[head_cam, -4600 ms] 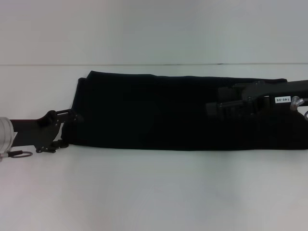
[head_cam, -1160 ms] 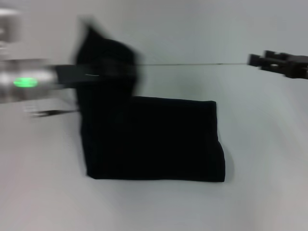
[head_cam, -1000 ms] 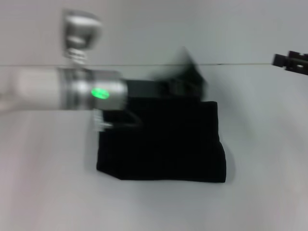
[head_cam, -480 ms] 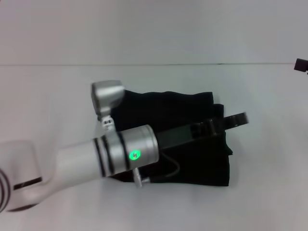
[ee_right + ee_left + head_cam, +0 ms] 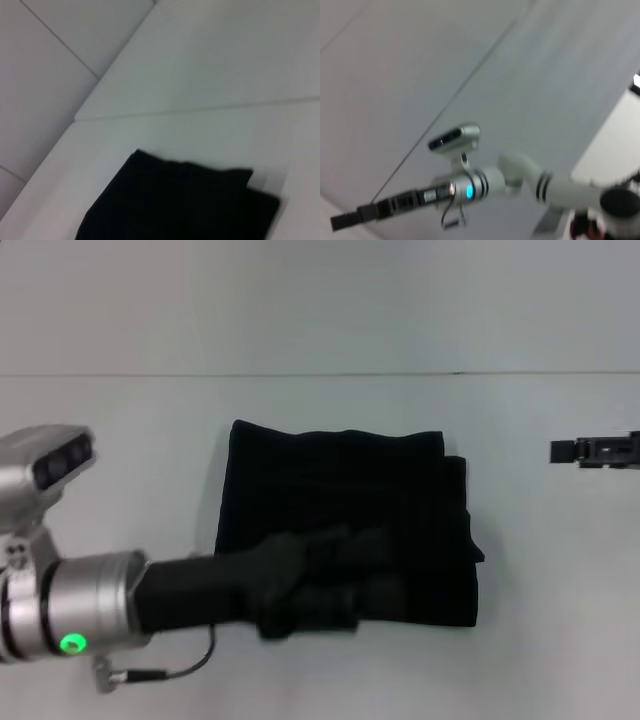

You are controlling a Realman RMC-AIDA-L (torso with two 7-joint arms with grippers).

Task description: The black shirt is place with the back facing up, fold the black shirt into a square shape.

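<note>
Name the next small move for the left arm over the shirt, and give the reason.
Probably draw the left gripper back toward the robot's left, off the black shirt. The shirt already lies as a roughly square folded stack on the table, though its right-hand edges sit a little uneven. The right gripper hangs off to the right, apart from the cloth, so nothing else holds the shirt.

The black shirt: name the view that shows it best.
The head view: the whole folded shirt lies on the table, the left hand over its near edge. The right wrist view shows part of it; the left wrist view shows none.
</note>
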